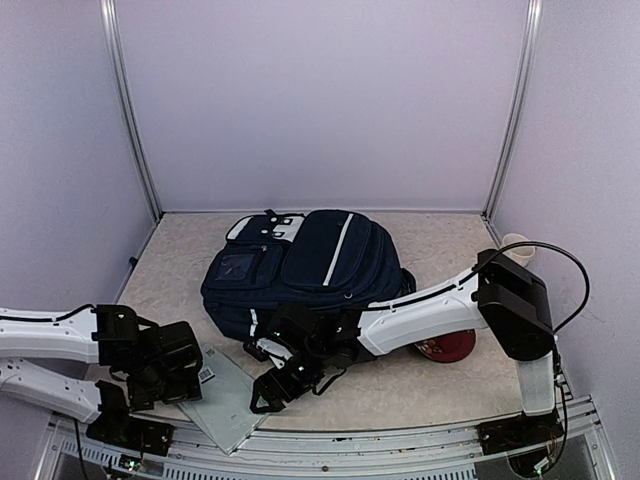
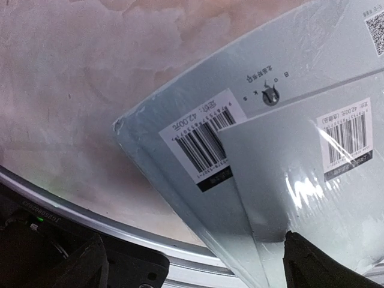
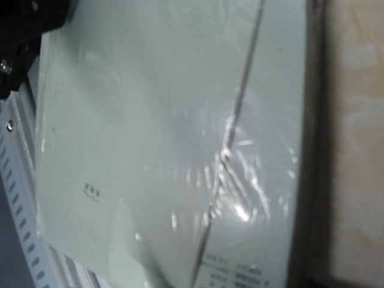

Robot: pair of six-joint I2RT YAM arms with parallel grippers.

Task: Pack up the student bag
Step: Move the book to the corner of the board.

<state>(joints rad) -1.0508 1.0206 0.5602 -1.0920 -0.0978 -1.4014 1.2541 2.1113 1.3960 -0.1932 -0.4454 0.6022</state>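
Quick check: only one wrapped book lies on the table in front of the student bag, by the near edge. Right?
No, there are two wrapped books, not one: an upper book partly overlaps a lower book, each with its own barcode label, as the left wrist view shows. They lie on the table in front of the student bag, by the near edge.

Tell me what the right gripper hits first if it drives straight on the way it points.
Most likely the pale grey-green shrink-wrapped books lying flat on the table: they fill the wrist view of the right gripper. How close they are is unclear.
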